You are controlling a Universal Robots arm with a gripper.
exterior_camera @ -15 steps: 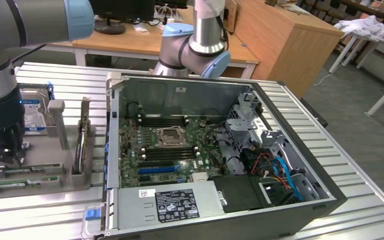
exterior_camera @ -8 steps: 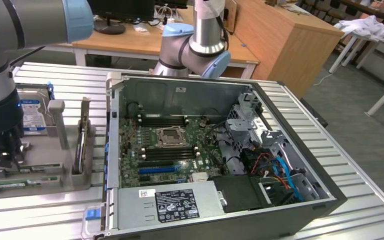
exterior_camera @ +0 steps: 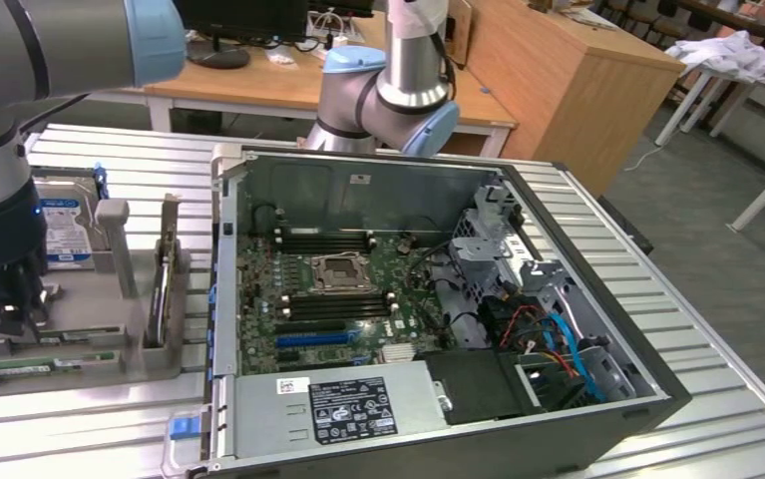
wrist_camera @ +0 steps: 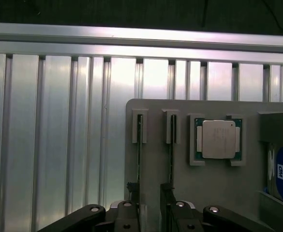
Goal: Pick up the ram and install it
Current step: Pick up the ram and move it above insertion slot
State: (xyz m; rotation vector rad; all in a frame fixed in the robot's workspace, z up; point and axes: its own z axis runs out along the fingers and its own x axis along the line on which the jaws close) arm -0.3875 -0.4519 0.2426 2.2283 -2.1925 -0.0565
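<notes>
Two ram sticks stand on edge in slots of a grey holder tray (wrist_camera: pixel 156 108); one ram (wrist_camera: pixel 139 164) and the other ram (wrist_camera: pixel 171 162) appear as thin dark lines. In the exterior view a green ram (exterior_camera: pixel 56 366) lies along the tray's near side. My gripper (exterior_camera: pixel 3 311) hangs over the tray at the exterior view's left. In the wrist view the gripper (wrist_camera: pixel 151 215) is open, its dark fingers (wrist_camera: pixel 131 212) standing close beside the two sticks and holding nothing. The open computer case (exterior_camera: pixel 355 155) shows black memory slots (exterior_camera: pixel 335 307) beside the CPU socket (exterior_camera: pixel 342 269).
A square silver CPU chip (wrist_camera: pixel 217 139) and a hard drive with a blue label (wrist_camera: pixel 282 176) sit in the same tray. The drive (exterior_camera: pixel 66 225) stands behind my arm. Grey posts (exterior_camera: pixel 114 239) rise from the tray. The ribbed metal table (wrist_camera: pixel 49 135) ends at an edge.
</notes>
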